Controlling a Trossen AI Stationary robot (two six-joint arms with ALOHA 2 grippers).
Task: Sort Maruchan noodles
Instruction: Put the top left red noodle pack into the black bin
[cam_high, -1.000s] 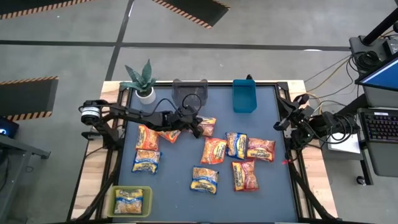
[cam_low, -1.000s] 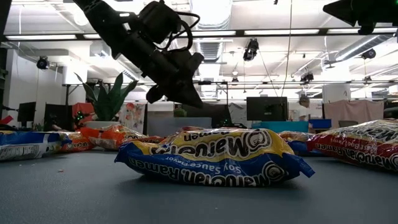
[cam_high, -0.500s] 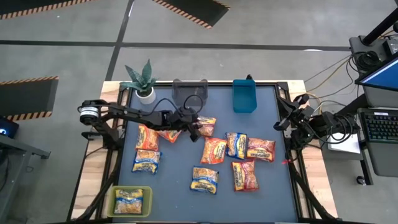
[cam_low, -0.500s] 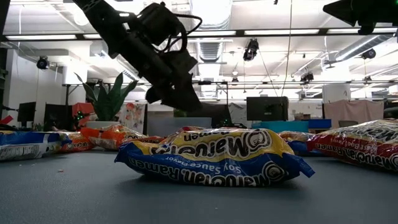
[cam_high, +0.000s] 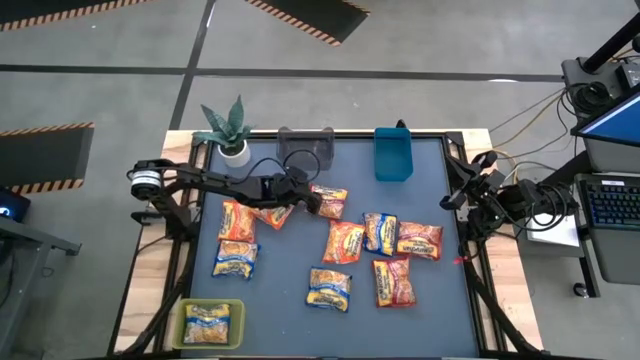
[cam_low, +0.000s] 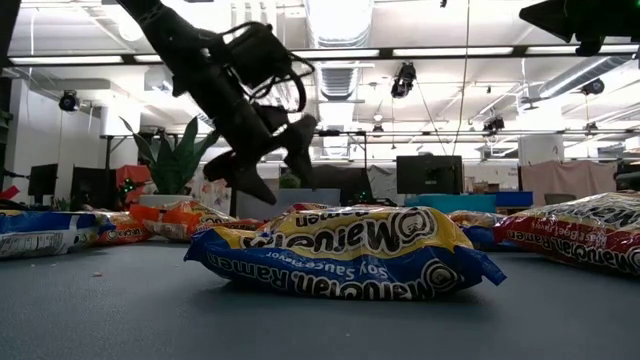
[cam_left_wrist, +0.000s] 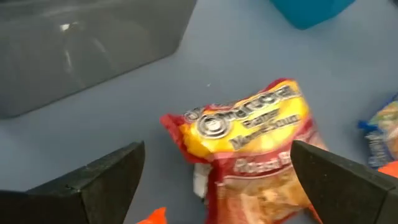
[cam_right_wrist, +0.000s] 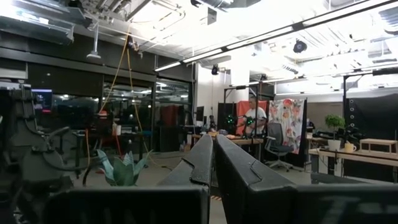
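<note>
- The left gripper is hovering over the mat's far middle with its fingers spread wide, holding nothing, and a red packet is lying flat on the mat right between them.
- That spread looks made to straddle the packet's width, so I'd say a pick-up is being lined up, with the descent mostly made.
- The grey bin and the blue bin are waiting at the far edge just beyond the gripper, likely the drop spots for sorting.
- A green bin at the near left corner is already holding one yellow packet.
- The other packets are lying scattered across the middle of the mat, yellow, orange and red mixed together, some touching.
- The right gripper is parked off the right edge, fingers pressed together on nothing.
- The mat is looking dark, flat and matte, with a potted plant at the far left corner.
- Behind the table a workshop is showing: ceiling strip lights, monitors and desks.
</note>
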